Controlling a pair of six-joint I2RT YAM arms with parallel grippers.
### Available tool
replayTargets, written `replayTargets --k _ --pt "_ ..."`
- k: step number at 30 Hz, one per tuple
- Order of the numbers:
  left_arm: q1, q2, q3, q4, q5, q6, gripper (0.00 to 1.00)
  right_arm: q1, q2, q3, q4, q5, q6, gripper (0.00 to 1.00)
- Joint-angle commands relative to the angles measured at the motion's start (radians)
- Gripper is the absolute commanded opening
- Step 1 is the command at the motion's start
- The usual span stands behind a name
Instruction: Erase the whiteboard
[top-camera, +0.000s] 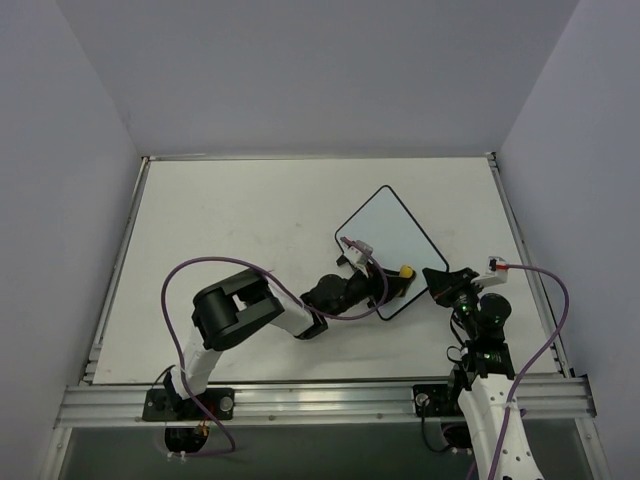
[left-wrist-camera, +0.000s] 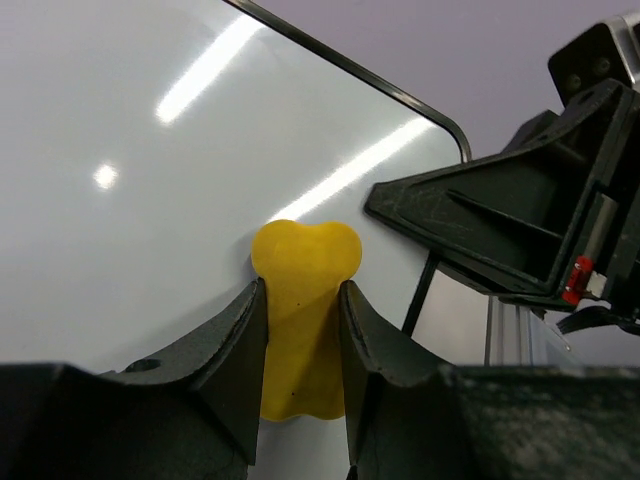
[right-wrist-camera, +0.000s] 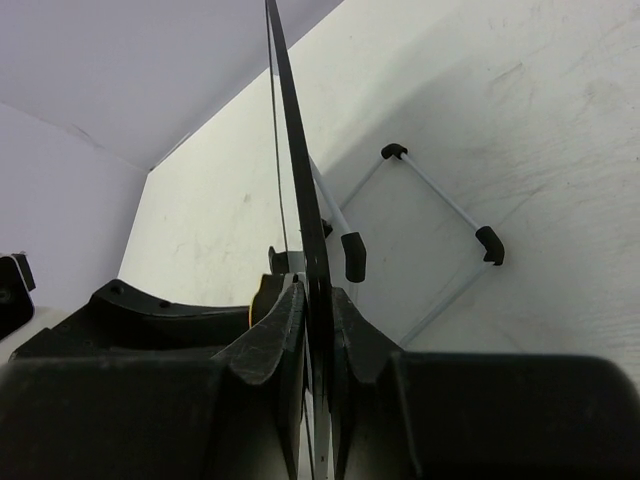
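Note:
The whiteboard (top-camera: 385, 240) stands tilted right of the table's middle, its white face blank in the left wrist view (left-wrist-camera: 130, 170). My left gripper (top-camera: 393, 281) is shut on the yellow eraser (left-wrist-camera: 303, 300) and presses it against the board's lower part; the eraser shows as a yellow spot in the top view (top-camera: 405, 271). My right gripper (top-camera: 437, 279) is shut on the board's black edge (right-wrist-camera: 305, 200) at its near right corner. In the right wrist view the board is seen edge-on, with its wire stand and black feet (right-wrist-camera: 487, 243) behind it.
The white table (top-camera: 230, 230) has a raised rim along its left, far and right sides. An aluminium rail (top-camera: 320, 400) runs along the near edge, where both arm bases sit. Purple cables loop over both arms. White walls enclose the space.

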Motion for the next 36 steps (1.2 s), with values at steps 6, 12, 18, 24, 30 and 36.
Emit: replayTargets --k 6,12,18,24,30,36 --pt "0.038 0.083 -0.013 -0.463 -0.282 -0.011 0.02 0.022 -0.044 0.025 0.058 -0.052 -0.041 0.00" --pt "0.046 0.089 0.004 -0.548 -0.367 -0.022 0.02 0.022 -0.041 0.022 0.064 -0.055 -0.039 0.00" --pt "0.069 0.086 0.016 -0.606 -0.405 -0.053 0.02 0.022 -0.041 0.022 0.066 -0.058 -0.039 0.00" --pt "0.073 0.085 0.017 -0.625 -0.422 -0.056 0.02 0.022 -0.047 0.022 0.059 -0.059 -0.041 0.00" --pt "0.054 0.075 0.017 -0.605 -0.423 -0.028 0.02 0.022 -0.055 0.021 0.056 -0.059 -0.044 0.00" --pt "-0.025 0.036 0.016 -0.574 -0.448 0.038 0.02 0.022 -0.056 0.021 0.055 -0.058 -0.044 0.00"
